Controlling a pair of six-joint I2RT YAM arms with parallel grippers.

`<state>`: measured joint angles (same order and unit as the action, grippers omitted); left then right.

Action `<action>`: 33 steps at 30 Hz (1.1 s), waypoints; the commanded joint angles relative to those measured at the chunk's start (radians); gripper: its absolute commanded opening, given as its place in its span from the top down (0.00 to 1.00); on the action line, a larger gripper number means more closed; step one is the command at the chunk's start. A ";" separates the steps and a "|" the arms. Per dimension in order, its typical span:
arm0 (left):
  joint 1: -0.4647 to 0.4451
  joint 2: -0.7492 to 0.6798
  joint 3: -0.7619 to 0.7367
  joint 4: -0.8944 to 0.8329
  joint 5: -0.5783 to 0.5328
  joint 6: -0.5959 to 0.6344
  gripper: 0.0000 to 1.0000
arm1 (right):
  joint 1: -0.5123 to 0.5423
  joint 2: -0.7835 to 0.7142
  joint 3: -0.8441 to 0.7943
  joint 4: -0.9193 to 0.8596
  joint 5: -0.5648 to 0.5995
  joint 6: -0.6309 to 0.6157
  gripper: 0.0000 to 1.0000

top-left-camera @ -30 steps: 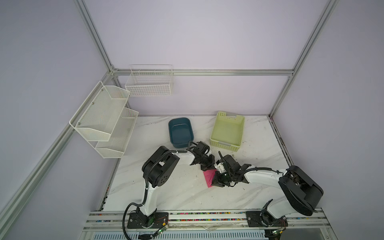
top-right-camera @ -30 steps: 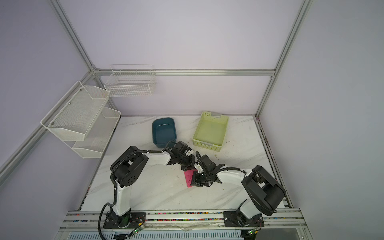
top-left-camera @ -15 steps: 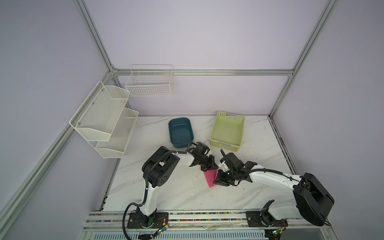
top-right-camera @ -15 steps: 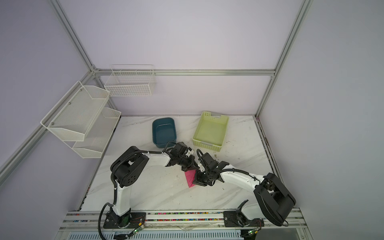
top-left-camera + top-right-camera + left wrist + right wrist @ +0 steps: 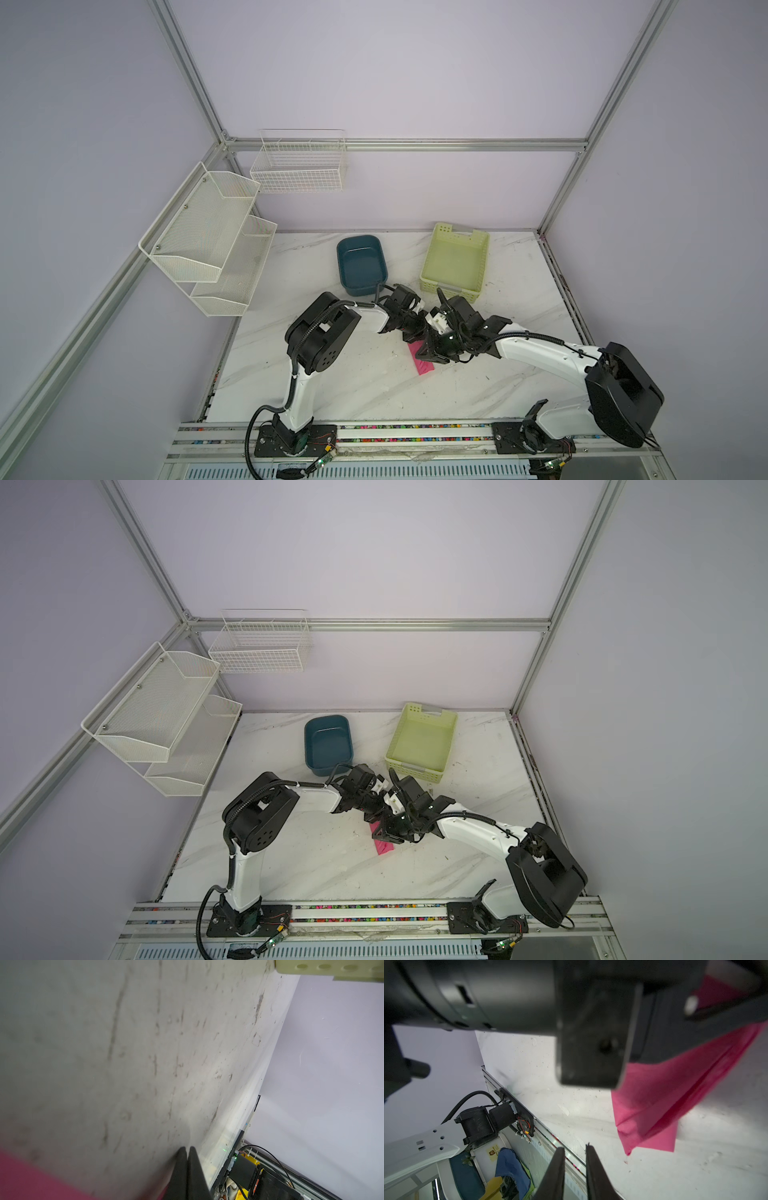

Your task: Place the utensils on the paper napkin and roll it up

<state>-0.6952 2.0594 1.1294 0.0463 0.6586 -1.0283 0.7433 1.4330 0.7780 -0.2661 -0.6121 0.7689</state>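
Bright pink paper napkin (image 5: 664,1095), folded and creased

Nothing readable anywhere, tbh
Only thing close was a yellow sticker (image 5: 493,1153) on a white bucket (image 5: 480,1167) in the right wrist view, and its print was too blurry to read.

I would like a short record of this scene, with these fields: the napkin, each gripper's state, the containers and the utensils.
Napkin: pink, creased into layers, near the middle of the table, partly covered from above by the arms
Left gripper: shut, next to the pink paper; whether it pinches the paper cannot be told
Right gripper: open, nothing between its fingers
Containers: teal tub and green basket at the back, both look empty
Utensils: none visible in any view
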 commanded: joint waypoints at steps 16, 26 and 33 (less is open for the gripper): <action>-0.004 0.062 -0.020 -0.099 -0.057 0.039 0.98 | 0.004 0.080 -0.047 -0.088 0.149 -0.068 0.79; -0.004 0.055 -0.019 -0.104 -0.062 0.042 0.97 | 0.003 0.105 -0.077 -0.074 0.196 -0.066 0.79; -0.004 0.033 -0.017 -0.107 -0.067 0.042 0.95 | 0.003 0.111 -0.092 -0.096 0.246 -0.067 0.85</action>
<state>-0.6907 2.0644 1.1297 0.0429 0.6750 -1.0119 0.7414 1.5112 0.7300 -0.3000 -0.4500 0.7082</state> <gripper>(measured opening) 0.049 0.158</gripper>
